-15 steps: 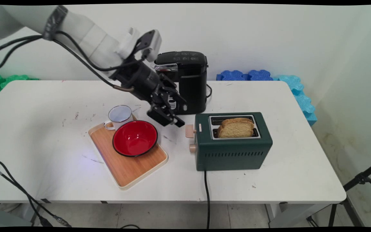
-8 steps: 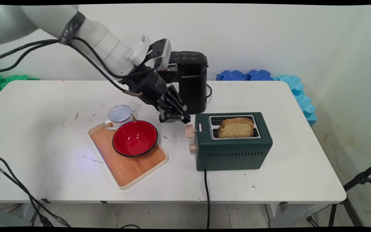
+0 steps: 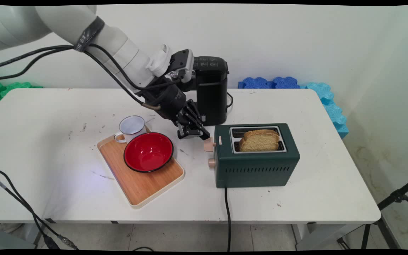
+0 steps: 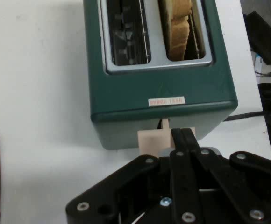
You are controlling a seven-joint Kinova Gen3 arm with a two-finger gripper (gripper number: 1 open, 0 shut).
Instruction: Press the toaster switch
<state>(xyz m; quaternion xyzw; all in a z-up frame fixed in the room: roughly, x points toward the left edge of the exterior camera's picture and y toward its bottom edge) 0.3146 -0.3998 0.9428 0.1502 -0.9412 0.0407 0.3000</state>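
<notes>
Toaster lever (image 3: 208,144) sitting high on the left end of the green toaster (image 3: 257,166), near the middle of the counter (image 3: 48,141). Hovering right over it: the gripper (image 3: 204,135), fingers pressed together and holding nothing, tips seemingly touching the lever's top edge, though actual contact is hard to confirm from either view. Bread slice (image 3: 259,140) standing tall in one slot, the other slot lying empty. Lever looking not yet pushed down, bread not yet lowered. Small round knob (image 3: 211,163) sitting just below the lever. Wooden tray (image 3: 147,187) lying to the left, carrying a red bowl (image 3: 148,151) and a white mug (image 3: 131,125). Black coffee machine (image 3: 211,95) standing just behind the gripper.
</notes>
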